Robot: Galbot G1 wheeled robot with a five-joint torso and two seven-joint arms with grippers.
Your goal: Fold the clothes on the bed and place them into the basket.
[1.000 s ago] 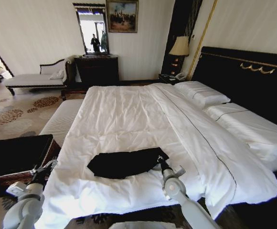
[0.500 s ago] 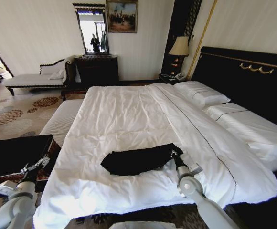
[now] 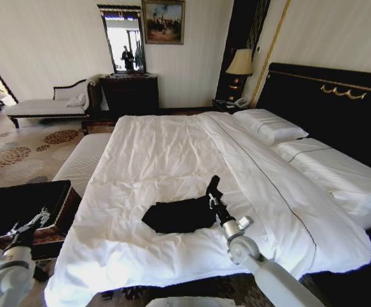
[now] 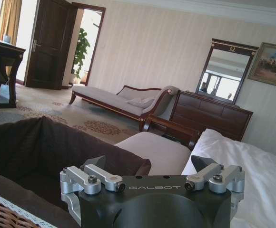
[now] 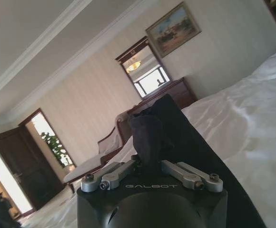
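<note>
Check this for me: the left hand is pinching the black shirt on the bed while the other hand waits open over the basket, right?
No, the hands are swapped. The head view shows the right hand pinching the black shirt on the bed, while the left hand waits open over the basket.

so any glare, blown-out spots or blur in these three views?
Head view: mirror glass blown out, black T-shirt reads as a detail-less blob. Left wrist view: doorway overexposed, left gripper sharp. Right wrist view: bottom-left corner washed out, cloth in right gripper dark.
</note>
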